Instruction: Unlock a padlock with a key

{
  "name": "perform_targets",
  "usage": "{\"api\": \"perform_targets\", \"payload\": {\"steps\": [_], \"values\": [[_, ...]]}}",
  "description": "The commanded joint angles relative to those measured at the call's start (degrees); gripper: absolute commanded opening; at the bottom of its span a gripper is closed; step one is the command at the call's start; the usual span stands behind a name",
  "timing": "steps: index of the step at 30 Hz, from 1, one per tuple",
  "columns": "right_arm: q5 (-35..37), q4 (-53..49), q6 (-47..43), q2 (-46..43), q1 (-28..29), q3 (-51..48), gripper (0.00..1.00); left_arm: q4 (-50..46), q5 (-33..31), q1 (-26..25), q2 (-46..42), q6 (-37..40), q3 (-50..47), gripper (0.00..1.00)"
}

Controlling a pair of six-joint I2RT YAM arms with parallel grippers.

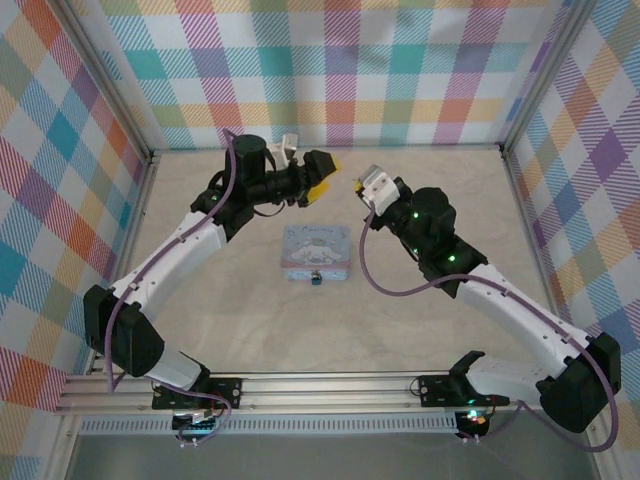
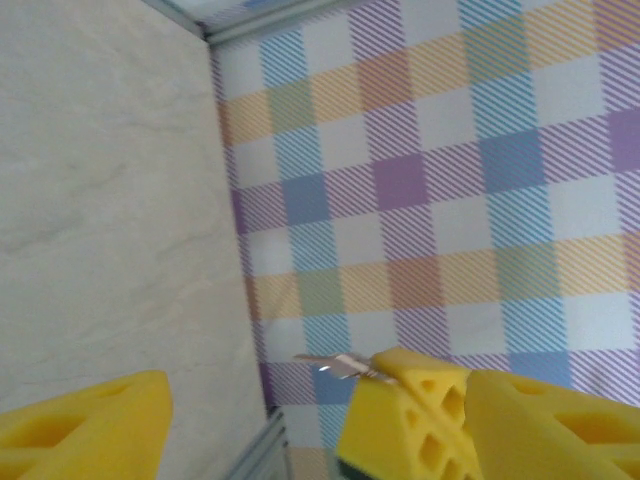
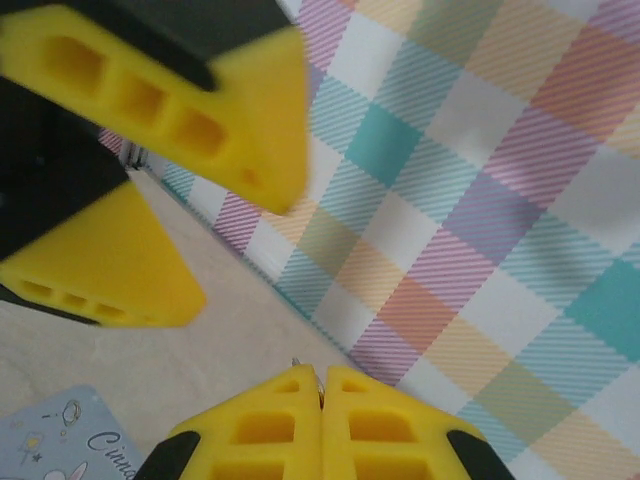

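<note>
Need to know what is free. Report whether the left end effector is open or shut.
Open. The left end effector has its yellow fingers spread wide, plaid wall showing between them, nothing gripped.

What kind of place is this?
Probably a robot test booth: pastel plaid walls box in a pale tabletop, with a left arm and right arm bolted to a metal rail at its near edge.

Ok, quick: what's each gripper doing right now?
Left gripper: open, holding nothing.
Right gripper: closed on the key.
</note>
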Motion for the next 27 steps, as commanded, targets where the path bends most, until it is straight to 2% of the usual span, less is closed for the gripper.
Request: {"api": "perform_targets", "payload": {"steps": [1, 8, 12, 18, 21, 27], "values": [[0.7, 5.5, -4.2, -1.2, 1.4, -0.4, 0.00, 5.3, 2.7, -1.2, 0.9, -5.4, 1.8, 0.74], [1.9, 7.2, -6.3, -1.7, 3.4, -1.1, 0.00, 6.4, 4.2, -2.3, 2.6, -7.5, 3.1, 0.62], [2.6, 7.4, -7.8, -1.7, 4.3, -1.7, 0.00, 6.3, 4.0, -2.3, 2.5, -7.8, 3.1, 0.50], [3.8, 8.0, -10.1, -1.6, 5.1, -2.8, 0.00, 6.7, 4.5, -2.3, 2.9, -8.2, 3.3, 0.39], [4.6, 8.9, -11.8, -1.4, 5.7, -3.1, 0.00, 7.0, 4.9, -2.3, 3.3, -8.5, 3.3, 0.28], [5.8, 9.6, -14.5, -1.4, 6.4, -4.0, 0.00, 6.9, 5.2, -2.2, 3.5, -8.5, 3.1, 0.16]]}}
